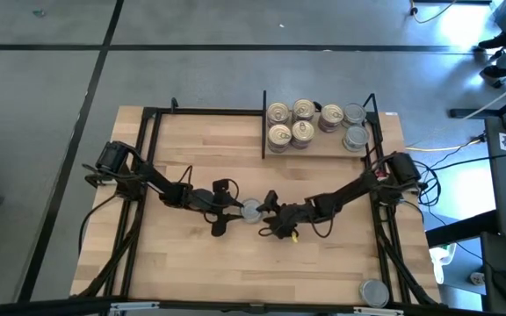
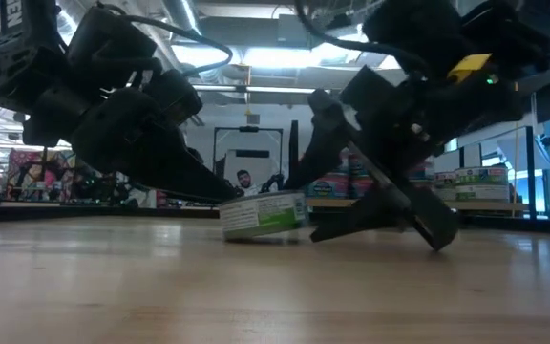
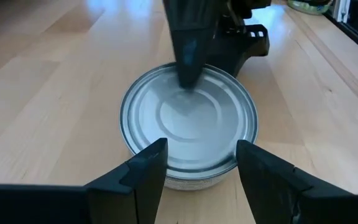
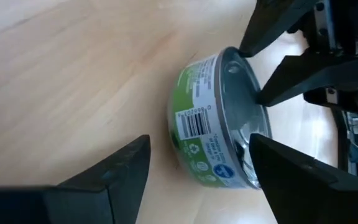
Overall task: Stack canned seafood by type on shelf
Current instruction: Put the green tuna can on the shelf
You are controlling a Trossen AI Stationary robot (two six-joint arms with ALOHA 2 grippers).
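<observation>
A low round tin [image 1: 251,209] with a plain grey lid [image 3: 188,118] and a green label [image 4: 204,134] sits on the tabletop between both grippers. My left gripper [image 1: 235,208] is open, its fingers [image 3: 148,177] standing at the tin's left rim, narrower apart than the tin. My right gripper [image 1: 269,211] is open and turned on its side, with one finger [image 3: 185,56] over the lid and the other [image 2: 418,225] low by the table. The shelf [image 1: 319,152] at the far right holds several tins [image 1: 302,132], gold lids left, grey lids [image 1: 355,136] right. My left gripper reaches the tin's upper left rim [image 2: 225,199] slanting down from the table's left; whether its fingertips touch the rim, I cannot tell. My right gripper slants down from the table's right, its upper finger tip over the lid [image 3: 182,84]; whether it rests on the lid, I cannot tell.
One more grey-lidded tin [image 1: 374,292] lies near the table's near right corner. A black upright divider [image 1: 263,123] bounds the shelf bay on its left. Black frame bars [image 1: 148,158] run along the table's left and right sides. Bare wood lies in front of both grippers.
</observation>
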